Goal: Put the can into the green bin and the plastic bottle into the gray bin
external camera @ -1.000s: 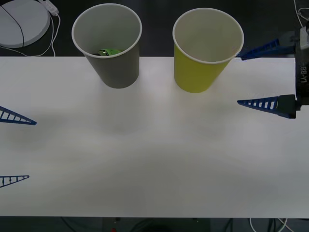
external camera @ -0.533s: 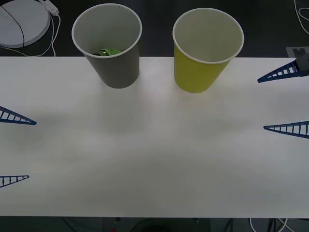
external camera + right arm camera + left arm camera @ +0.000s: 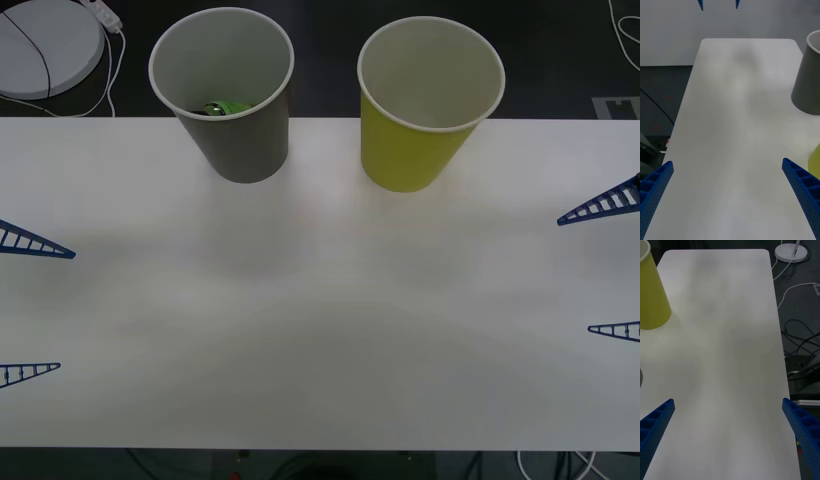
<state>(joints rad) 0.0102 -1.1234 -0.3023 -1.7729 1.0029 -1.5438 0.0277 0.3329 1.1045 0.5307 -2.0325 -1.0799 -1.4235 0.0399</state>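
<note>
Cups are standing side by side at the table's far edge, the gray bin on the left, the green bin on the right. Lying down inside the gray bin is the plastic bottle, its green label visible below the rim. The left gripper is hovering spread wide and empty at the left edge. The right gripper is sitting at the right edge, fingers wide apart, holding nothing.

Even overhead light; soft shadows on table; mild blur.
</note>
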